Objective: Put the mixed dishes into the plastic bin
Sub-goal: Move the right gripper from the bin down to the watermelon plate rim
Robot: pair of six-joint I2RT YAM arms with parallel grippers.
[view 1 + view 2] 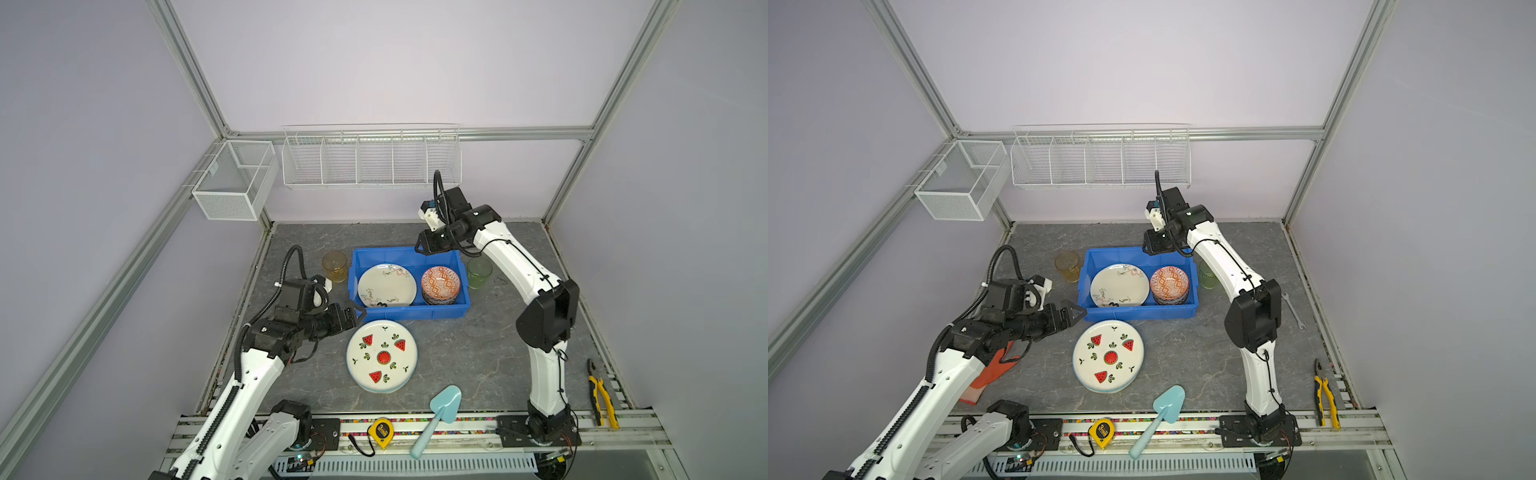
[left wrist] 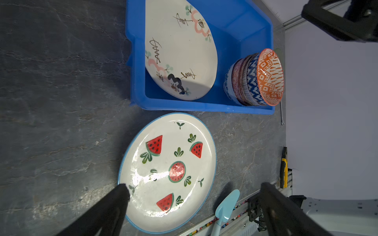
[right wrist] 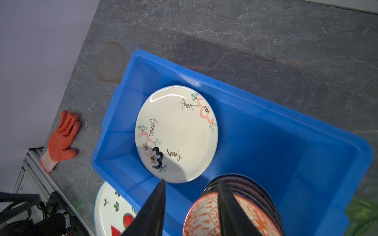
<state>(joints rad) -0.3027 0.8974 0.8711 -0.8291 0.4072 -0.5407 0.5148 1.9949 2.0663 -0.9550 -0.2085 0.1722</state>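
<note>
The grey marbled worktop (image 1: 457, 353) carries everything. The left arm reaches in low from the near left. Its left claw (image 1: 358, 312) (image 1: 1077, 311) (image 2: 193, 188) is spread as wide as it goes and is empty. It sits just off the near-left corner of the plastic bin (image 1: 411, 311) (image 1: 1138, 312) (image 2: 204, 106) (image 3: 266, 132). In the left wrist view its fingers (image 2: 120, 192) frame the watermelon plate (image 1: 381, 356) (image 1: 1108, 356) (image 2: 167, 171) (image 3: 114, 212); neither finger touches it.

The right claw (image 1: 422, 247) (image 1: 1148, 247) (image 3: 191, 181) hangs over the bin's far rim, toward its right end, with the jaws about half apart and gripping nothing. In the right wrist view one finger lines up over the orange bowl (image 1: 440, 281) (image 1: 1169, 282) (image 2: 270, 75) (image 3: 196, 216), but both top views show blue wall between claw and bowl.

The bin stands mid-worktop. The watermelon plate lies flat on the worktop just in front of the bin's near wall, outside it. The cream plate (image 1: 386, 284) (image 1: 1119, 284) (image 2: 180, 51) (image 3: 176, 132) lies in the bin's left half. The orange bowl tops a nested stack of patterned bowls in the right half.

The amber cup (image 1: 335, 266) (image 1: 1067, 266) (image 3: 110, 61) stands upright on the worktop just outside the bin's left end. The green cup (image 1: 479, 272) (image 1: 1207, 274) stands just outside its right end. A teal scoop (image 1: 440, 411) lies at the near edge of the worktop.
</note>
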